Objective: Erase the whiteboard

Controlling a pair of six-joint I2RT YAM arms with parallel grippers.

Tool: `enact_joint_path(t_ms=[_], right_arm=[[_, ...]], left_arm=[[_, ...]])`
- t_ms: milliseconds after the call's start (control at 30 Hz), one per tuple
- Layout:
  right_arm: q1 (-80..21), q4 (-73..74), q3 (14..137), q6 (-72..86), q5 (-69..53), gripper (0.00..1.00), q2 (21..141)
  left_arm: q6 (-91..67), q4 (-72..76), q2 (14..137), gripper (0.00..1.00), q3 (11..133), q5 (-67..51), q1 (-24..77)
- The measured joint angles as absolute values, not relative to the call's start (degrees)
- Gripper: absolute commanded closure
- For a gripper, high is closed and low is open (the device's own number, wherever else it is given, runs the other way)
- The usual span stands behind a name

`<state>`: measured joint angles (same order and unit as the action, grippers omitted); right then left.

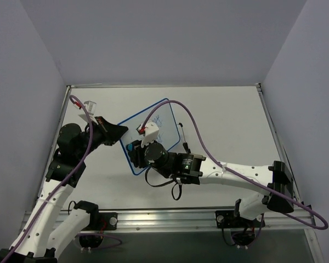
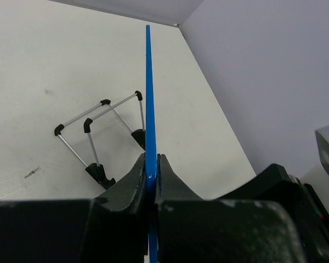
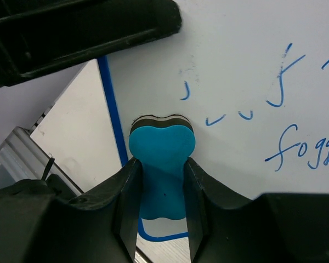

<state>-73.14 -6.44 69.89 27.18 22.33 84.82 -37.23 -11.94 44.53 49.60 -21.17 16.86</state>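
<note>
The whiteboard (image 1: 163,127) has a thin blue frame and blue scribbles, and stands tilted in mid-table. My left gripper (image 1: 119,131) is shut on its left edge; in the left wrist view the blue frame (image 2: 149,93) runs edge-on between the jaws of the left gripper (image 2: 151,167). My right gripper (image 1: 136,152) is shut on a blue eraser (image 3: 162,164), whose felt end presses on the board's white face (image 3: 247,60) near its lower left corner. Blue writing (image 3: 288,150) lies to the eraser's right.
A small wire stand with black feet (image 2: 101,134) lies on the table behind the board; it also shows as a thin rod in the top view (image 1: 183,137). Grey walls enclose the table on three sides. The metal rail (image 1: 170,218) runs along the near edge.
</note>
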Motion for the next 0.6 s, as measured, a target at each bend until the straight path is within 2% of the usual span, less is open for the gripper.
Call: enact_joint_path(t_ms=[367, 500, 600], right_arm=[[-58.06, -7.46, 66.43, 24.93, 16.67, 1.0, 79.96], [-59.02, -7.66, 68.75, 23.81, 16.08, 1.0, 81.14], [-63.7, -9.32, 71.75, 23.24, 16.12, 1.0, 83.0]], left_arm=[[-40.56, -6.28, 44.14, 0.98, 49.58, -22.28, 16.84], [-41.3, -6.17, 43.83, 0.98, 49.23, -22.26, 16.84], [-41.58, -6.26, 43.81, 0.98, 48.77, -22.26, 16.84]])
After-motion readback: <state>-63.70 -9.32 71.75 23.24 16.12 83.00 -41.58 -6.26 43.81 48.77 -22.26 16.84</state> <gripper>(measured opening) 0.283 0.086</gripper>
